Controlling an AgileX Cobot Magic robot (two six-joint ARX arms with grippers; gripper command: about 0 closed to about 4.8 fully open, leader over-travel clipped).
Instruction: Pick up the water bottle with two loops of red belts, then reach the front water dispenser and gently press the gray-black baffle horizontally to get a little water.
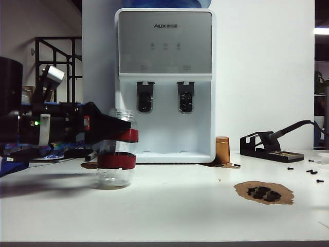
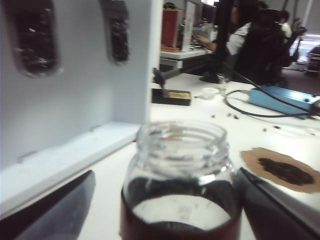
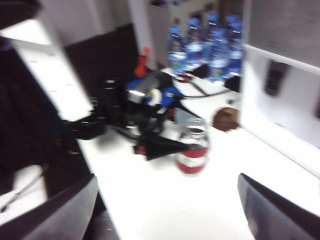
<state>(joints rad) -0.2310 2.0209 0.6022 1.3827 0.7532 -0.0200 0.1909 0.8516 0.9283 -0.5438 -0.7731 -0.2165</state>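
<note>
Red-banded water bottle (image 1: 116,149) between wide left gripper (image 2: 160,210) jaws; right gripper (image 3: 167,210) jaws wide, well clear

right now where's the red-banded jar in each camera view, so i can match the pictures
Exterior view: the water bottle stands on the table at lower left, the left gripper open around it.
Left wrist view: it fills the lower middle, between the gripper's dark fingers.
Right wrist view: small, just right of centre, blurred; the right gripper hangs open, away from it.
Shared landmark: the water dispenser behind the jar, in all three.
</note>
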